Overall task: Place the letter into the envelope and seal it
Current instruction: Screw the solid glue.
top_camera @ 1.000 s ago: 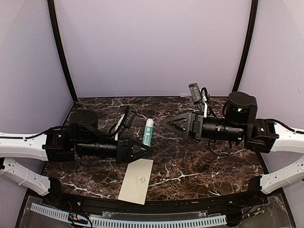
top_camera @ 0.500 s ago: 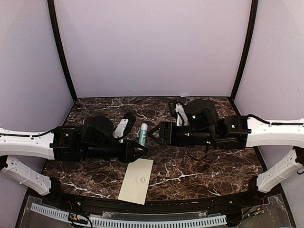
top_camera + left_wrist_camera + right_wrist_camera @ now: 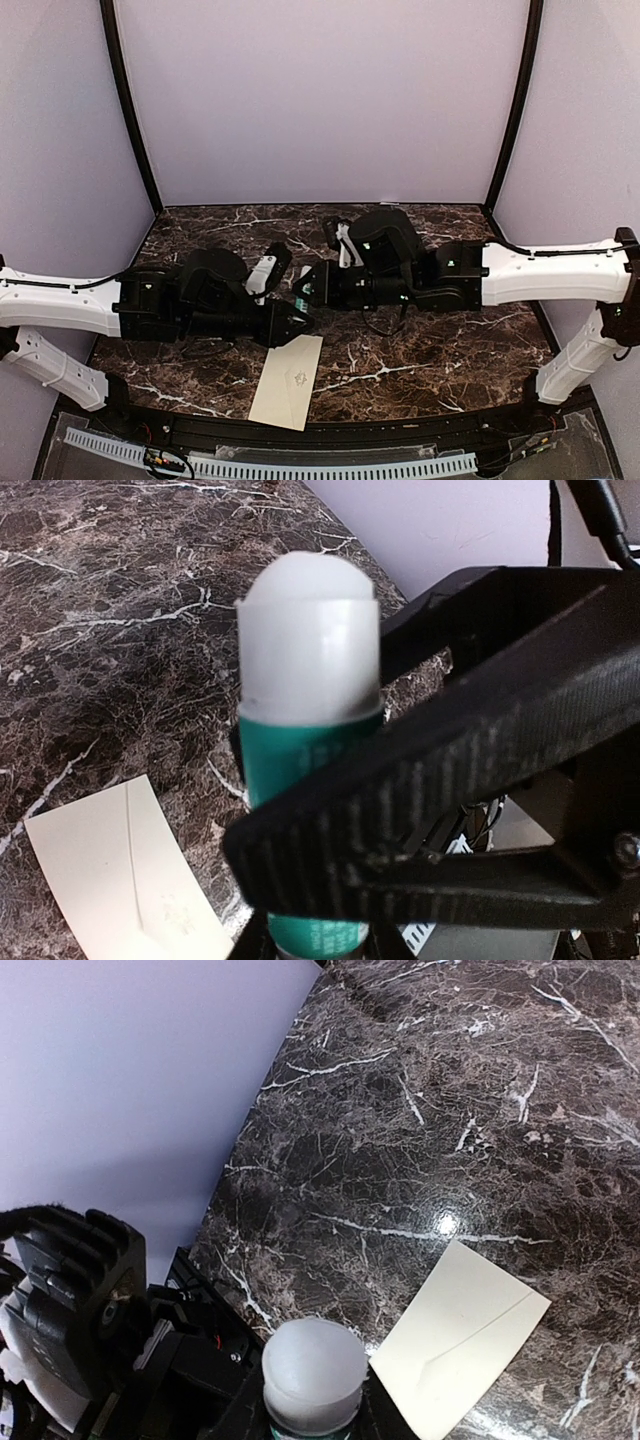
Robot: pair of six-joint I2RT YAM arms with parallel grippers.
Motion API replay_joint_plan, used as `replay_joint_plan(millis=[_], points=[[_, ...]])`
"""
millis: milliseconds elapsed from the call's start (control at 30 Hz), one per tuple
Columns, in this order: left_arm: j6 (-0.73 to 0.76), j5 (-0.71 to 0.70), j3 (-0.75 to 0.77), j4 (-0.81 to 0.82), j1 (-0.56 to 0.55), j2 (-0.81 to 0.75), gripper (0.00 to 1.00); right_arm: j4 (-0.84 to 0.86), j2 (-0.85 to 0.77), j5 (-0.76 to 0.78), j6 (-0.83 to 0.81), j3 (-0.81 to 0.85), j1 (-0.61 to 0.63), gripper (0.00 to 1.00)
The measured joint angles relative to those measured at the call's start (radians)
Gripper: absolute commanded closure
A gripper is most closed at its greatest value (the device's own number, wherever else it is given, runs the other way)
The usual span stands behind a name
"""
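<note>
The envelope [image 3: 287,381] lies flat on the dark marbled surface [image 3: 430,350] close to its near edge, a little left of centre, its long side running away from the arms and the face with the small emblem [image 3: 297,378] turned up. No hand touches it. No letter lies loose anywhere in view, and I cannot tell whether it is inside. Just beyond the envelope's far end and above it, the left hand [image 3: 292,320] is clamped on the teal body of a glue stick [image 3: 290,760], whose white cap [image 3: 310,630] points toward the right hand [image 3: 308,287]. The right hand has its fingers on either side of the stick near the line where cap meets body. Whether they already press on it I cannot tell, since the wrist views show only the cap and part of one dark finger crossing the teal. The step in hand looks like pulling the cap off so that the envelope can be glued shut. To do it well, the right hand should bite on the white cap alone, clear of the teal body, or the two hands will only pull against each other. The left hand should grip hard enough that the stick does not slide. The pull should run straight along the stick's length, away from the left hand and without a sideways wrench. Both hands should stay well above the paper so that nothing nudges the envelope out of place.
</note>
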Motion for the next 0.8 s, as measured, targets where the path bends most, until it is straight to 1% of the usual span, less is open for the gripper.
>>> replay_joint_plan(millis=[33, 100, 267, 367, 433, 600, 800], points=[[0.0, 0.0, 0.0, 0.0, 0.0, 0.001, 1.0, 0.003, 0.002, -0.003, 0.006, 0.002, 0.001, 0.9], [0.0, 0.0, 0.0, -0.002, 0.0, 0.002, 1.0, 0.008, 0.004, -0.004, 0.015, 0.003, 0.001, 1.0], [0.007, 0.011, 0.0, -0.001, 0.0, -0.003, 1.0, 0.049, -0.01, -0.018, 0.01, -0.025, 0.0, 1.0], [0.017, 0.058, 0.0, 0.011, 0.0, -0.02, 1.0, 0.112, -0.056, -0.056, -0.01, -0.079, -0.007, 1.0], [0.027, 0.101, 0.0, 0.03, 0.0, -0.035, 1.0, 0.163, -0.094, -0.108, -0.037, -0.115, -0.014, 1.0], [0.036, 0.24, -0.004, 0.115, 0.004, -0.08, 1.0, 0.266, -0.169, -0.267, -0.13, -0.16, -0.029, 1.0], [0.039, 0.475, -0.005, 0.257, 0.005, -0.105, 1.0, 0.424, -0.24, -0.493, -0.198, -0.204, -0.033, 1.0]])
